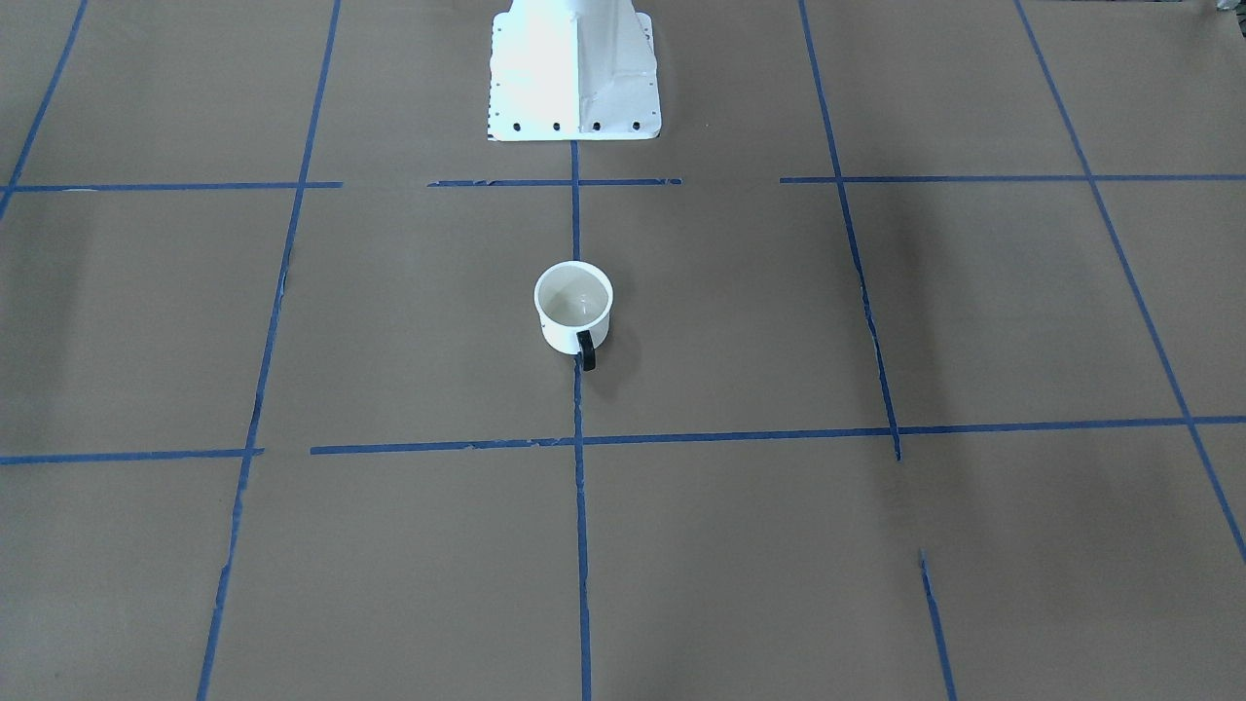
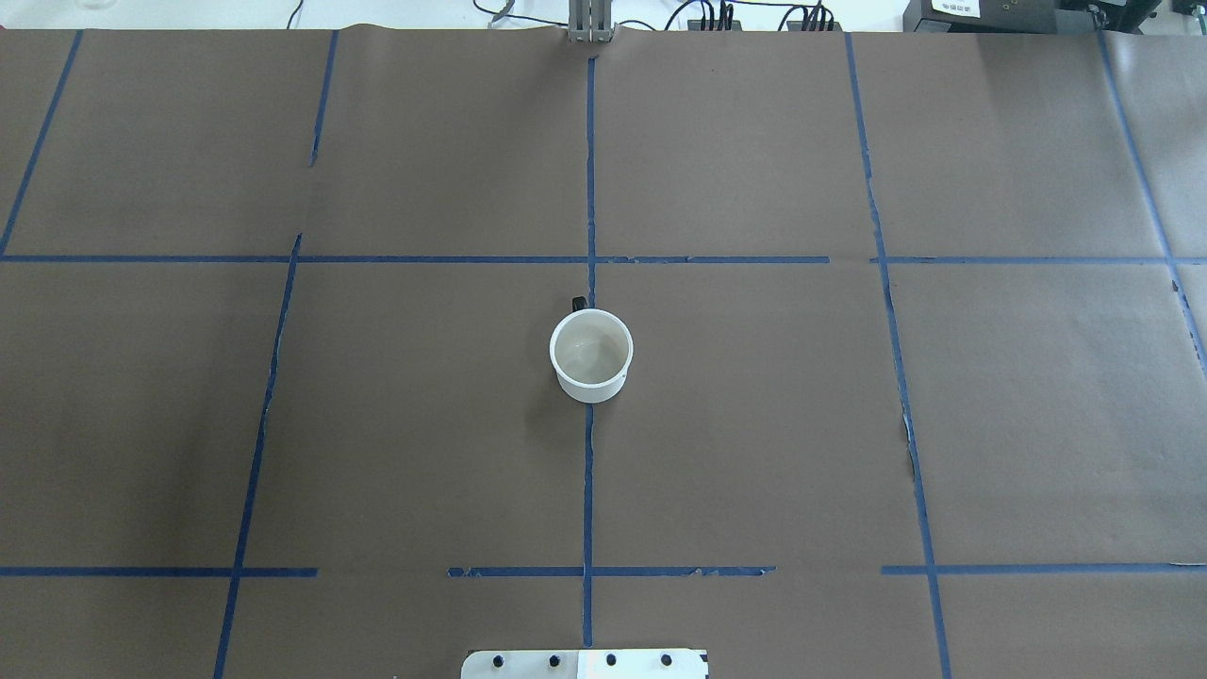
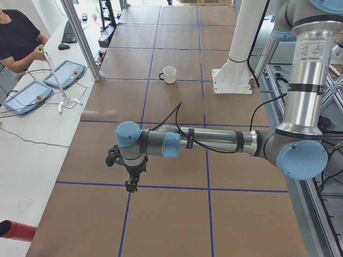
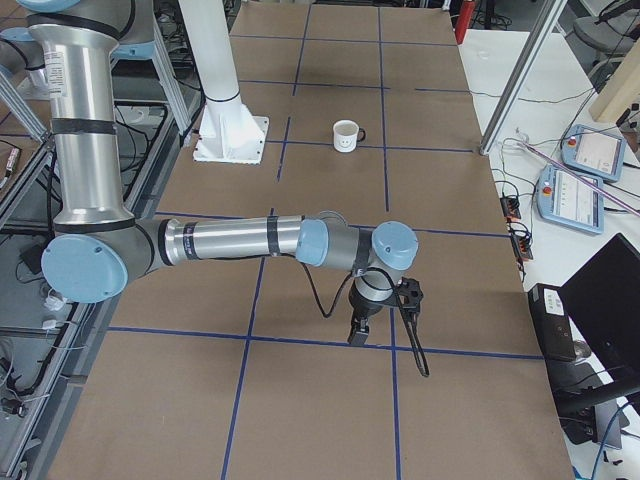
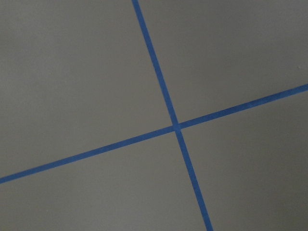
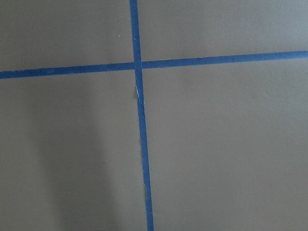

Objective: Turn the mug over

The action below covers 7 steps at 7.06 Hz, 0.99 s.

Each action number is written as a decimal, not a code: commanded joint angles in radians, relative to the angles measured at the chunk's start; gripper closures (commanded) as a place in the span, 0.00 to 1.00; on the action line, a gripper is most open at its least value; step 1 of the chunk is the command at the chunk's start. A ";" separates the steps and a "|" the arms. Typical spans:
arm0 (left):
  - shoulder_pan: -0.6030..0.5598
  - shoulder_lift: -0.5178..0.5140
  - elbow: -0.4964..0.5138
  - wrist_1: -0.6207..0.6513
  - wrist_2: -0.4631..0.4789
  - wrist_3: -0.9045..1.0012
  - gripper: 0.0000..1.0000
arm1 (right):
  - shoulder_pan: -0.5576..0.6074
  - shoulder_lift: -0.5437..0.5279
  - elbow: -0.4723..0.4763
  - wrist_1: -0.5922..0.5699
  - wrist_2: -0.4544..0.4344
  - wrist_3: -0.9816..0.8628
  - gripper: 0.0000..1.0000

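Observation:
The white mug [image 1: 559,335] stands upright, mouth up, on the centre blue tape line of the brown table; its black handle [image 1: 586,350] points away from the robot base. It also shows in the overhead view [image 2: 591,351], the left side view [image 3: 170,74] and the right side view [image 4: 346,136], where its smiley face shows. My left gripper [image 3: 129,186] hangs over the table far from the mug, fingers down. My right gripper [image 4: 357,336] hangs likewise at the opposite end. I cannot tell whether either is open or shut. Both wrist views show only paper and tape.
The white robot pedestal [image 1: 574,68] stands at the table's robot-side edge, in line with the mug. A person [image 3: 16,37] sits at a side bench with control pendants [image 3: 64,73]. An aluminium post [image 3: 80,37] rises at the table's far edge.

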 commanded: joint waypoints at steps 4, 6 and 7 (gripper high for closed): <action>-0.002 0.005 0.018 0.005 -0.043 -0.144 0.00 | 0.000 0.000 0.000 0.000 0.000 0.000 0.00; -0.002 0.004 0.015 0.005 -0.043 -0.173 0.00 | 0.000 0.000 0.000 0.000 0.000 0.000 0.00; -0.002 0.004 0.014 0.005 -0.045 -0.173 0.00 | 0.000 0.000 0.000 0.000 0.000 0.000 0.00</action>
